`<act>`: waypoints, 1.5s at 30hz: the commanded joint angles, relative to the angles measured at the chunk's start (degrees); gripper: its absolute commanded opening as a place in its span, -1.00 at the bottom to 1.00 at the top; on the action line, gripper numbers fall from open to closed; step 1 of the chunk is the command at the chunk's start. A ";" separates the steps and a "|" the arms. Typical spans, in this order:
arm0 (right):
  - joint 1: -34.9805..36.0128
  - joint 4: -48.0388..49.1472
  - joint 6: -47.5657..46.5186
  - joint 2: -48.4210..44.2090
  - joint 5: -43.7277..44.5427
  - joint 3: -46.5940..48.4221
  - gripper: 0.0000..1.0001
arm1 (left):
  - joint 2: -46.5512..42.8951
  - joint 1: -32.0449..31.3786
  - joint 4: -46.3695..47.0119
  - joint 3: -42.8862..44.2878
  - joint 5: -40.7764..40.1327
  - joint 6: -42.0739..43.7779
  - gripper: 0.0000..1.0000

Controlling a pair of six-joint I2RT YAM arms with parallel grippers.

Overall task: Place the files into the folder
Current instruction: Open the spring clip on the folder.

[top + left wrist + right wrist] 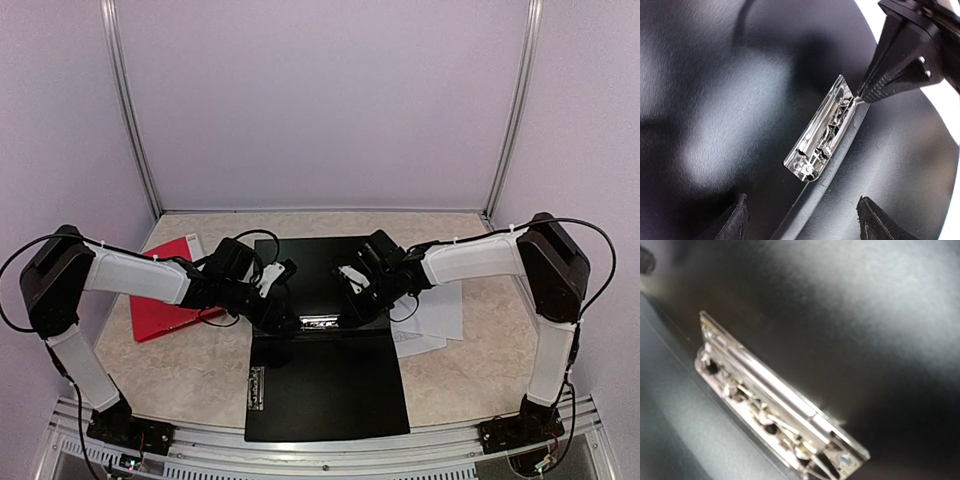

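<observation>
Left gripper (pixel 802 222) hangs spread above the metal clip (pixel 825 132) of the open black folder (pixel 330 390). Right gripper (pixel 866 93), clenched, touches the clip's end. The files (pixel 435 322), loose white sheets, lie on the bench (pixel 200 370) beside the folder, right of the right gripper.

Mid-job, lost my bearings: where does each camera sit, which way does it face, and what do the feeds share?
Top external: above and behind the bases, looking down on the open black folder; left arm and right arm show.
Left wrist: on the left arm, facing down at the folder's metal clip; open left gripper at the bottom, shut right gripper at the clip's end.
Right wrist: close above the clip, blurred; its own fingers are not clear.
Shared: all views show the clip.
</observation>
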 commanded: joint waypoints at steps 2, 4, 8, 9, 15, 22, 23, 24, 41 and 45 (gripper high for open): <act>-0.82 -2.44 -3.15 -0.89 -4.29 -0.43 -1.00 | -1.26 -1.41 9.02 -3.07 2.03 16.76 0.43; -1.03 -2.62 -3.60 -0.77 -4.56 -0.60 -1.00 | -0.86 -1.95 12.07 -4.18 3.40 21.86 0.43; -1.62 -2.60 -4.21 -0.79 -5.40 -0.60 -1.00 | 1.92 -2.03 11.28 -1.73 5.30 29.24 0.42; -1.69 -2.60 -4.36 -0.77 -5.43 -0.60 -1.00 | 2.85 -2.02 9.16 -0.27 5.48 30.86 0.41; -2.40 -2.43 -4.68 -1.03 -6.09 -0.65 -1.00 | 8.08 -2.20 8.26 2.21 5.11 35.57 0.36; -3.00 -1.36 -4.27 -0.45 -7.24 -0.58 -1.00 | 10.14 -2.46 10.45 0.93 5.43 38.68 0.18; -3.04 -1.38 -4.38 -0.34 -7.28 -0.54 -1.00 | 10.51 -2.46 10.25 0.89 5.55 39.14 0.11; -3.12 -1.39 -4.31 -0.19 -7.28 -0.54 -1.00 | 10.78 -2.65 10.37 0.81 5.10 39.44 0.07; -4.01 0.34 -3.17 1.66 -7.45 -0.94 -1.00 | 13.86 -4.13 9.42 -0.01 2.90 40.37 -0.49; -4.03 0.38 -2.87 2.36 -6.26 -1.23 -1.00 | 14.06 -4.56 9.11 -0.20 2.65 39.99 -0.52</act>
